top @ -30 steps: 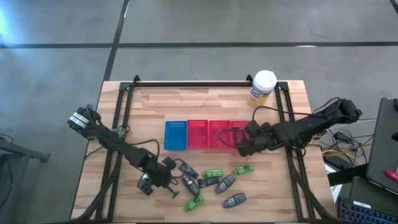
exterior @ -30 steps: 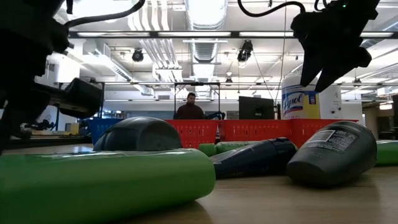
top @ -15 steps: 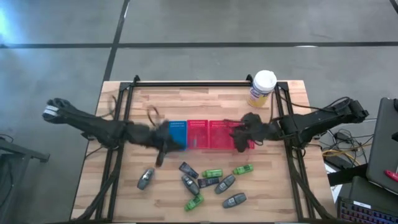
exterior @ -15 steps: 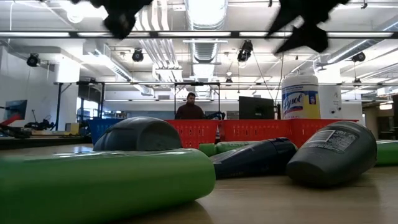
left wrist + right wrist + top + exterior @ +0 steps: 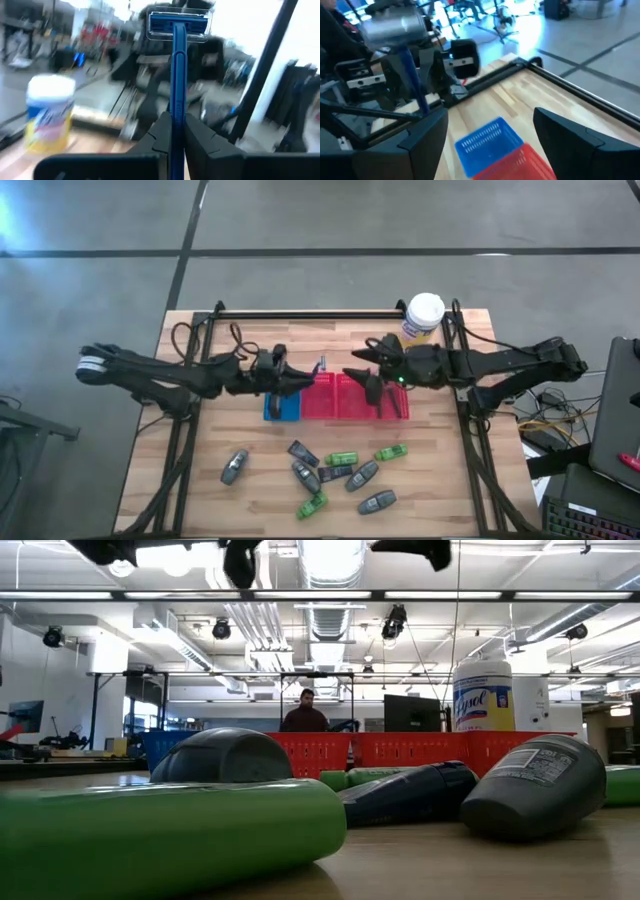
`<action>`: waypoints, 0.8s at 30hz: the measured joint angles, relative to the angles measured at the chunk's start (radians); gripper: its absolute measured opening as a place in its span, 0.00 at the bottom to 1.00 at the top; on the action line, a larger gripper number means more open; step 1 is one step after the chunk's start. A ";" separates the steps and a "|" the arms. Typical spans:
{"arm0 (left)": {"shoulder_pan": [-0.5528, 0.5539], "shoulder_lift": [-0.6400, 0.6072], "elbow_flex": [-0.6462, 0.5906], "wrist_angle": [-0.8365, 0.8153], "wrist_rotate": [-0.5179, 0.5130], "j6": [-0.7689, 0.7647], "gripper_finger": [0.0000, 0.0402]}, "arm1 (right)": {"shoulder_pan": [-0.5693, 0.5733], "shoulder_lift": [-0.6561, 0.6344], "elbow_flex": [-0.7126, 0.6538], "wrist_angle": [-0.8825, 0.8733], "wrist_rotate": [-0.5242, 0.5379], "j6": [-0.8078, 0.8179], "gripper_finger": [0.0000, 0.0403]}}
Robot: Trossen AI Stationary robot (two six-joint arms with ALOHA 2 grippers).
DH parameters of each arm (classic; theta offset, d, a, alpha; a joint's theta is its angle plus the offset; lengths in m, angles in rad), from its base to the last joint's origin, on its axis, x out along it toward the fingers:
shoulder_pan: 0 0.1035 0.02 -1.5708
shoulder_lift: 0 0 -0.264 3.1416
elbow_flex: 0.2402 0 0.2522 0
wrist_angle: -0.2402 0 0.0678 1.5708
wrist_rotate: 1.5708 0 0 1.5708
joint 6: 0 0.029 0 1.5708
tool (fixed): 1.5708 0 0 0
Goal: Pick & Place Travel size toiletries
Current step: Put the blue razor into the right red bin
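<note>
Left pincer (image 5: pixel 300 377): pressed together on a blue razor (image 5: pixel 178 75), which it pinches by the handle with the head pointing away from the wrist; it hangs above the blue tray (image 5: pixel 282 398), near the middle of the surface (image 5: pixel 240 340).
Right pincer (image 5: pixel 362 374): spread wide with nothing between the fingers (image 5: pixel 420 145); it hangs above the red trays (image 5: pixel 355 397), facing the left pincer, the two apart.
Razor in the high view: its pale head (image 5: pixel 321 365) shows just past the left pincer, at the far edge of the first red tray.
Trays: one blue and three red, side by side in a row across the middle of the surface.
Toiletries on the surface: a loose cluster towards the near edge, with grey oval bottles (image 5: pixel 377 502), green bottles (image 5: pixel 341 458) and dark flat packs (image 5: pixel 335 473); one grey bottle (image 5: pixel 234 467) lies apart, nearer the left edge.
Jar (image 5: pixel 422 321): white-capped, yellow-labelled, upright at the far right corner.
Room behind: a person (image 5: pixel 305 712) beyond the trays.
</note>
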 joint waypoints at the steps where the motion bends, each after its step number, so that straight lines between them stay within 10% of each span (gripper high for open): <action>1: 0.009 0.016 0.005 0.042 0.016 -0.006 0.07 | -0.006 0.014 0.016 -0.004 -0.015 -0.008 0.73; 24: 0.089 0.156 0.084 0.104 0.143 -0.006 0.07 | -0.037 0.131 0.183 -0.076 -0.128 -0.092 0.59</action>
